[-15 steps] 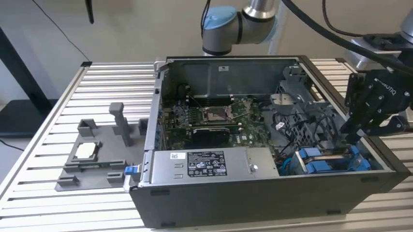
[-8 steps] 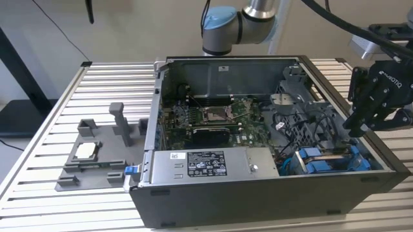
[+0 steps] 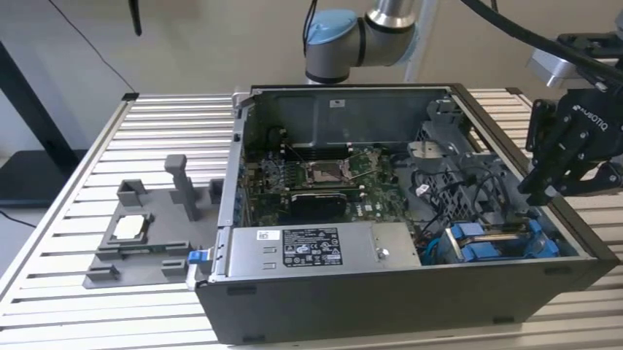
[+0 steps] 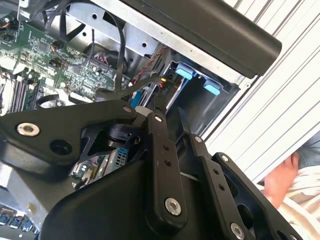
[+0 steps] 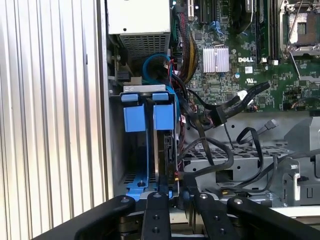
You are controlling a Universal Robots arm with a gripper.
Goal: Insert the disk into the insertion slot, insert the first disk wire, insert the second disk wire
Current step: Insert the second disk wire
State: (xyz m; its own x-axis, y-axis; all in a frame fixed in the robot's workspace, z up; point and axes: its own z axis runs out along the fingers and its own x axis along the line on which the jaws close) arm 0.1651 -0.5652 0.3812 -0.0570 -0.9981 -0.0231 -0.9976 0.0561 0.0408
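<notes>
The silver-grey hard drive in its bright blue plastic carrier (image 5: 166, 150) is seen seated edge-on inside the grey metal drive cage with blue fittings (image 5: 149, 89), at a corner of the dark grey PC case (image 3: 389, 306) on the slatted tabletop (image 3: 175, 124). The disk step is therefore judged done and the first wire step in hand. The black end effector (image 5: 175, 186) hovers just above the cage, fingers drawn together; nothing pinched can be made out. A loose black cable connector (image 5: 225, 111) lies near. Seating it would call for a firm grip and square alignment with the drive's edge among crowded cables.
</notes>
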